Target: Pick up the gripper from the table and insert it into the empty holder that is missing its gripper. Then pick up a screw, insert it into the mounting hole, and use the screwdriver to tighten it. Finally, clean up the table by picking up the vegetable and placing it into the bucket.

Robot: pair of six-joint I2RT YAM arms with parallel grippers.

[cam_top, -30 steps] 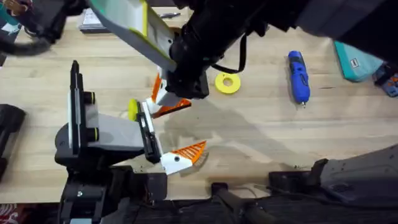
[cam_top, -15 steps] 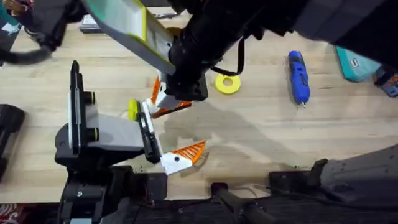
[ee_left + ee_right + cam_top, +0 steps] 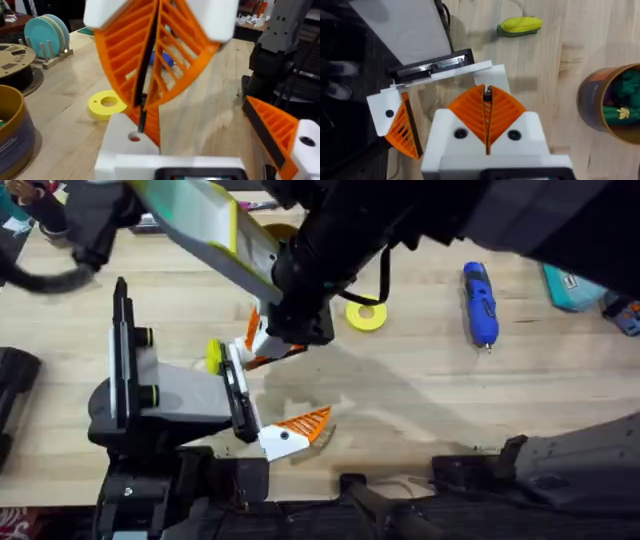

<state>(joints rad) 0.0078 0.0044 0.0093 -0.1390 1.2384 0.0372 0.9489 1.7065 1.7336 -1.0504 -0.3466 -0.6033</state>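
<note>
Overhead view: your right gripper (image 3: 265,340) reaches across the table (image 3: 450,400) to the upper finger of your left gripper (image 3: 290,390), which is spread wide. The orange gripper (image 3: 275,356) sits at that finger. The screwdriver (image 3: 479,302) lies well to the right, past a yellow ring (image 3: 366,313).

Left wrist view: the white holder (image 3: 127,142), with 1 hole, has the orange gripper right against it. The right gripper's 2 pads (image 3: 120,55) hang over it, closed on a screw.

Right wrist view: the pads pinch a small dark screw between their tips. The bucket (image 3: 600,100) stands nearby with green items inside.
</note>
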